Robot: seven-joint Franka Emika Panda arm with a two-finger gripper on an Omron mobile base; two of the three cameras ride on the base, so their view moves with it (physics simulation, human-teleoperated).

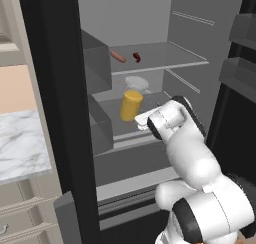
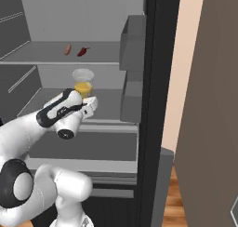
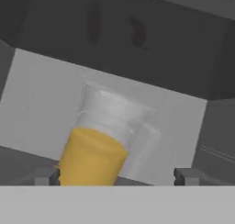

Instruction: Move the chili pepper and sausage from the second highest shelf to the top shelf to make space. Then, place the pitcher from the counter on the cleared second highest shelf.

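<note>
Hand view: the clear tapered pitcher of orange liquid [image 3: 98,145] is seen upright on the grey shelf, between the gripper's [image 3: 114,176] spread, unclamped fingertips [image 3: 186,176].

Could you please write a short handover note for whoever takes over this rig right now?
Gripper: open, jaws either side of the pitcher, not gripping it.
Sausage and chili pepper: lying apart on the top shelf.
Pitcher: upright on the second highest shelf, orange-yellow liquid inside.
Done: both small items moved up, pitcher placed.
Left: back the arm out of the fridge without knocking the pitcher.
</note>
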